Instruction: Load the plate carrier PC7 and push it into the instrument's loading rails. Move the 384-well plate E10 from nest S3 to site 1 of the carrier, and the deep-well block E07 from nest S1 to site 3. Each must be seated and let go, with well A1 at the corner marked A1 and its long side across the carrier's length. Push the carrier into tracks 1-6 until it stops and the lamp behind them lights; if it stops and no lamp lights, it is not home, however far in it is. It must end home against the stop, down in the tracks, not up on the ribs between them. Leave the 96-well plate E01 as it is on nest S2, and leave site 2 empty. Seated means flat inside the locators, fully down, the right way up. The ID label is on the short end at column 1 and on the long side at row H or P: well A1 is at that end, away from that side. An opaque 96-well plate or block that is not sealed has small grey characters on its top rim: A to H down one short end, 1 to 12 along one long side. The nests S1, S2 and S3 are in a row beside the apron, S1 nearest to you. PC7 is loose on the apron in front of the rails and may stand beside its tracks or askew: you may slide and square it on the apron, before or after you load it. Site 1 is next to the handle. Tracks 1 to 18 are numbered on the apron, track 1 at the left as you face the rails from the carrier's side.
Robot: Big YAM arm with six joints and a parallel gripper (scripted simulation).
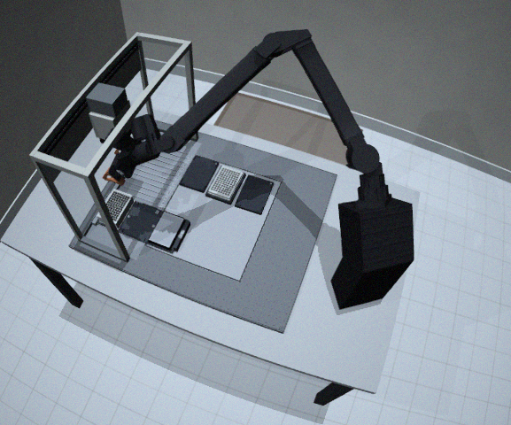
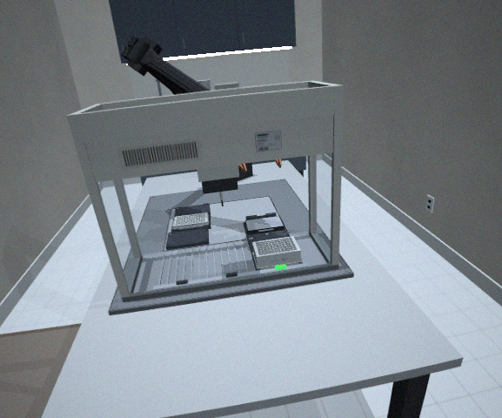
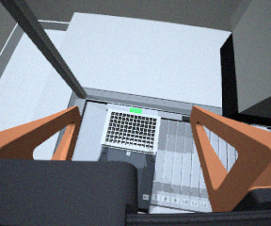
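- Top view: the gripper hangs inside the instrument frame, over the ribbed rails, with its orange fingers spread wide and nothing between them. The carrier lies just below and toward the viewer from it, its long axis running along the rails into the frame. A white deep block sits at the carrier's inner end, a flat plate at the handle end, and the middle site is bare. Beside the apron, the white plate sits on the middle nest, and the two dark nests on either side of it look vacant.
- Exterior view: seen from behind the rails, a green lamp glows right behind the block, so I judge the carrier is home. This view alone shows the carrier's end up against the back edge; the gripper is mostly hidden by the instrument's upper housing.
- Wrist view: both orange fingers frame the scene wide apart, holding nothing. The block is ahead and below, with the lamp beyond it. Track numbers show on the apron near the bottom edge.
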